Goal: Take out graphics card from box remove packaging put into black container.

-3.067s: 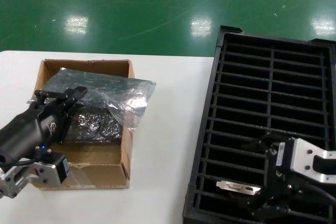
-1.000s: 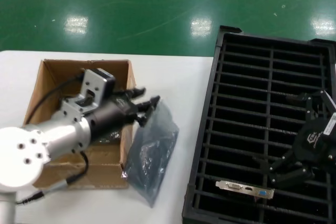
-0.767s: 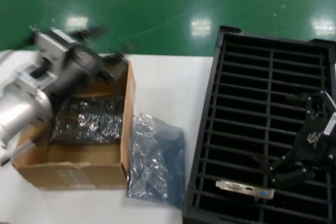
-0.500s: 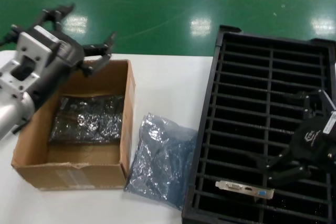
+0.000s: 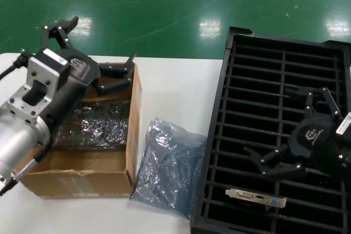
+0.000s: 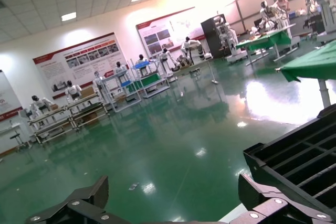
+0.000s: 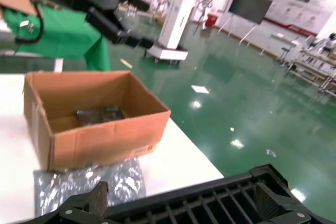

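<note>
Head view first: our left claw (image 5: 90,47) hangs spread wide above the far end of the box (image 5: 82,182), gripping nothing. A bagged card (image 5: 93,127) lies flat inside the box. A loose bag (image 5: 167,168) lies crumpled on the desk (image 5: 175,91), between the box and the black tray (image 5: 285,64). One bare card (image 5: 256,196) already stands in a near slot. Our right claw (image 5: 288,135) hovers open over the tray, empty. To do this step well, we judge we should lower the left claw squarely onto the bagged card and pinch an edge, not slack film.

Left wrist view: claw tips (image 6: 173,208) are apart, with the tray corner beyond.

Right wrist view: fingers (image 7: 98,196) are spread; the box (image 7: 105,135) sits well apart.
</note>
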`<action>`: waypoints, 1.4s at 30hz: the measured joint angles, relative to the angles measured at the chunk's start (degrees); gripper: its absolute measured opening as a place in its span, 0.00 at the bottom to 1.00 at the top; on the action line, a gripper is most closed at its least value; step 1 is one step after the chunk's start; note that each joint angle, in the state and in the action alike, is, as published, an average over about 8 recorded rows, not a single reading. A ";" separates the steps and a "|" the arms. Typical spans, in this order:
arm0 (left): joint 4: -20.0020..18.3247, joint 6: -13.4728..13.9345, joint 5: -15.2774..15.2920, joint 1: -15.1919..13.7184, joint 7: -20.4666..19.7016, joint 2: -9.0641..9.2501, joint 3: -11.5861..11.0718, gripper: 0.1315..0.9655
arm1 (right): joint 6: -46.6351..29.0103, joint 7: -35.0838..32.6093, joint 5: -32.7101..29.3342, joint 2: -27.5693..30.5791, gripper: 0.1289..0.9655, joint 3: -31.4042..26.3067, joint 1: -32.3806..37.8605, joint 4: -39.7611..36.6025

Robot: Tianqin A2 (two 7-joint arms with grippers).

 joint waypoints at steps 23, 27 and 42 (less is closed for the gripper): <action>4.50 -13.36 -17.08 8.09 10.30 0.07 3.56 1.00 | 14.74 -15.09 12.42 -10.49 1.00 3.77 -7.08 -8.04; 5.28 -15.67 -20.04 9.49 12.09 0.08 4.18 1.00 | 17.32 -17.70 14.59 -12.32 1.00 4.43 -8.32 -9.44; 8.23 -24.42 -31.21 14.78 18.84 0.12 6.51 1.00 | 26.94 -27.54 22.73 -19.16 1.00 6.89 -12.94 -14.69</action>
